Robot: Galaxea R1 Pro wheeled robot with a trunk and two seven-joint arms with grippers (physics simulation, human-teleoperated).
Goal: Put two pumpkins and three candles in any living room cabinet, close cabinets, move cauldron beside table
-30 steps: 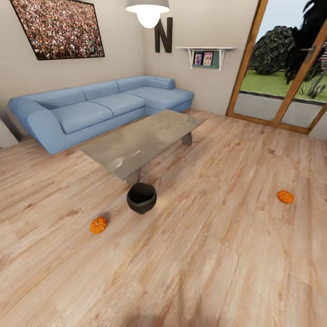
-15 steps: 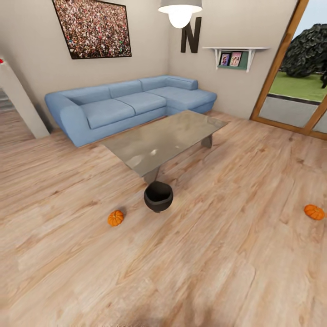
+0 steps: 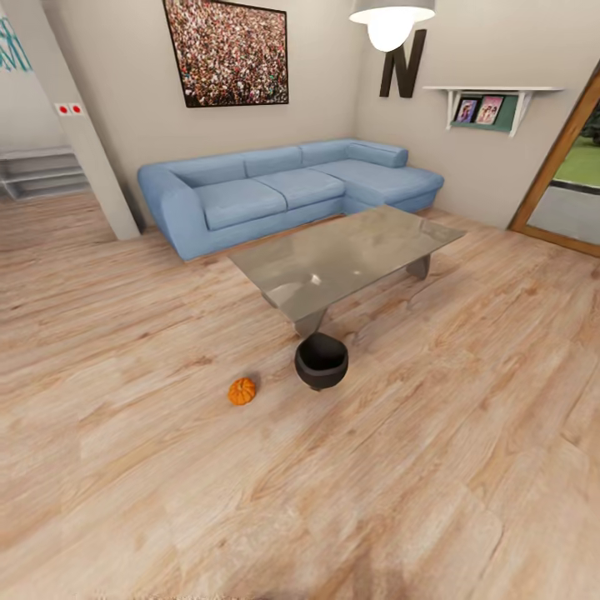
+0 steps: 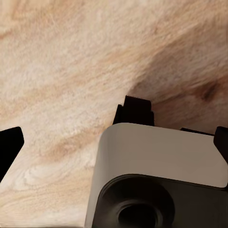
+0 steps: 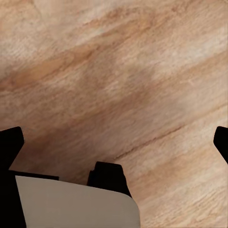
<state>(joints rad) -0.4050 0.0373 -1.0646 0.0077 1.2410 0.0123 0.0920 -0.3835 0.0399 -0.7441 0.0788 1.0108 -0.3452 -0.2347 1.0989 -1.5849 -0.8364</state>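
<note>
Currently one pumpkin (image 3: 242, 391) sits on the wood floor (image 3: 417, 500), near the cauldron (image 3: 321, 362) just beside the glass coffee table (image 3: 350, 254). Likely light, rigid, ribbed: grip across the body. Both grippers' jaws spread, empty.

large dark letter N (image 3: 403, 63), on wall (image 3: 333, 75)
</note>
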